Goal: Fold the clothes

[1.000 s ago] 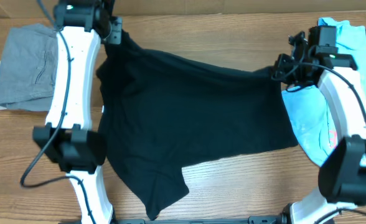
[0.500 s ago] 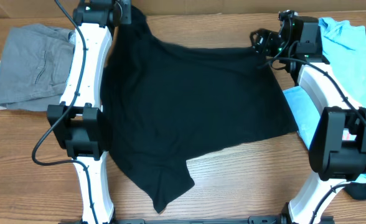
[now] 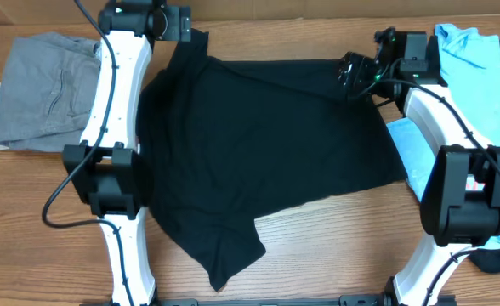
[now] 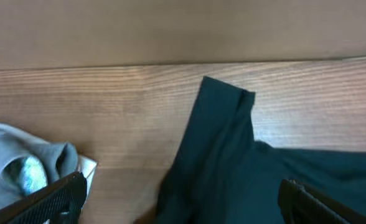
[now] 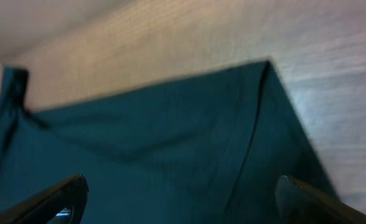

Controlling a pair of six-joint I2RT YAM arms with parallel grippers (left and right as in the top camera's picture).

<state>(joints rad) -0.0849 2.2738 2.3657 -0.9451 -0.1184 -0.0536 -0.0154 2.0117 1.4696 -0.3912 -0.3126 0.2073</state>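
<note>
The left gripper [image 4: 182,184] has its two fingers [image 4: 57,198] spread wide and clasps nothing. Between them the black T-shirt [image 4: 233,174] lies flat on the wooden table [image 4: 108,93]. Just beyond the fingertips a narrow flap of the shirt ends in a folded corner. Beside one finger sits a crumpled edge of the grey garment [image 4: 21,165], apart from the black cloth. The right gripper [image 5: 180,182] is likewise wide open and empty, its fingers [image 5: 58,196] hovering over the same shirt. The shirt's edge runs across ahead of these fingertips to a sharp corner, with bare wood past it. Seen from overhead, the shirt spreads away from both pairs of fingers over the middle of the table toward the arms' bases, one sleeve trailing lowest. The light-blue T-shirt [image 3: 475,59] lies behind the right gripper, on the far side of that arm, right beside the black shirt's side edge.
</note>
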